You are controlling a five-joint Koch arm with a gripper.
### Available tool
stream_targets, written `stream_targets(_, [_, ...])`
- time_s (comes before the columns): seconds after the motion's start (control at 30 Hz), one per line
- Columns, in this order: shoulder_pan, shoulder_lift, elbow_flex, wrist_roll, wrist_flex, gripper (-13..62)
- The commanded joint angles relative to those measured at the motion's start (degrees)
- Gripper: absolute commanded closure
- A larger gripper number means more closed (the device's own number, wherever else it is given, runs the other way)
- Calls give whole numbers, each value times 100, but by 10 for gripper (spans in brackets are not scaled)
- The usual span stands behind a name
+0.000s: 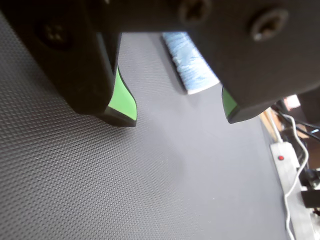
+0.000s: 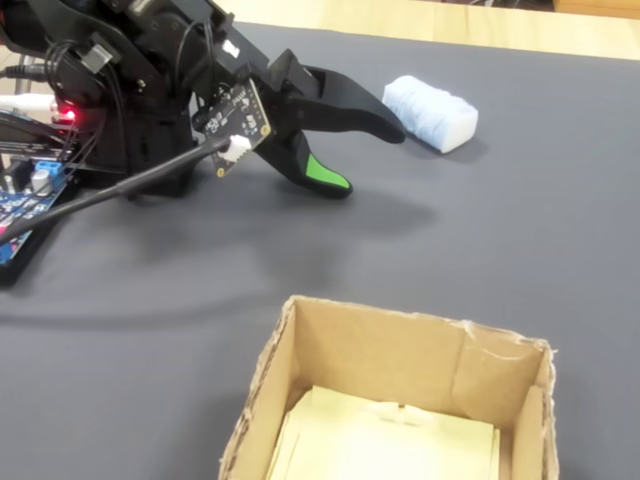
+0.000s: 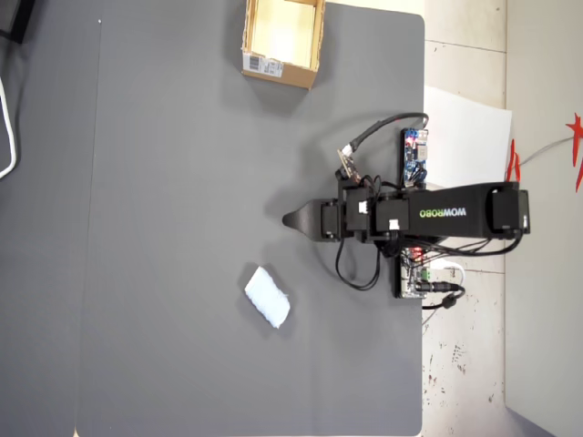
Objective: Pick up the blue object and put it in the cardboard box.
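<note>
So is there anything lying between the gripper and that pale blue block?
No. In the overhead view, only bare dark mat separates the gripper from the blue object.

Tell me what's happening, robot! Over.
Gripper open, empty, low over the mat. Block lies just past the jaws, untouched. Box holds no block. Nothing in the way.

Black arm [image 3: 428, 215], green "WOWROBO" lettering, green-padded jaws, seemingly Phillips screws.
</note>
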Motion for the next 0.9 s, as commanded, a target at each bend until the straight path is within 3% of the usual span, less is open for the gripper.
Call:
stream_targets(0.0, [-79, 475, 123, 220, 404, 157])
stream_targets(0.6, [-105, 457, -79, 281, 826, 157])
stream_targets(0.87, [-105, 404, -615, 984, 1644, 157])
